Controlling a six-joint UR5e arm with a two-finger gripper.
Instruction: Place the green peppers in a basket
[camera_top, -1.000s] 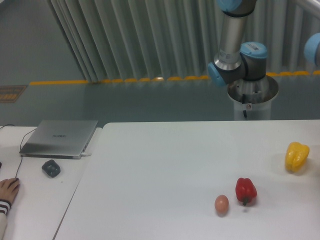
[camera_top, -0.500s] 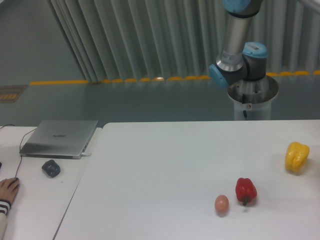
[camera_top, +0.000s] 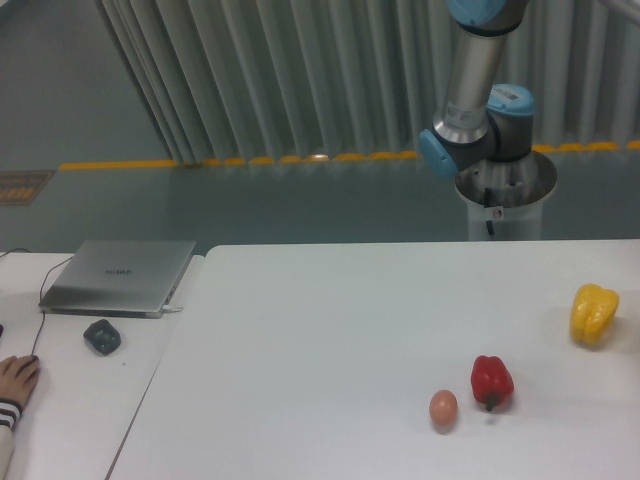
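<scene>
The green peppers are out of view, and so is the basket. My gripper is out of the frame too; only the arm's grey and blue lower joints (camera_top: 478, 120) show at the top right, behind the white table (camera_top: 330, 340). On the table lie a red pepper (camera_top: 491, 381), a yellow pepper (camera_top: 593, 313) and a brown egg (camera_top: 443, 408).
A closed grey laptop (camera_top: 120, 275) and a dark mouse (camera_top: 101, 335) sit on the side table at the left. A person's hand (camera_top: 15, 380) rests at the bottom left edge. The arm's base pedestal (camera_top: 505, 205) stands behind the table's far edge.
The arm's visible joints have shifted slightly to the right. Nothing on the table has moved.
</scene>
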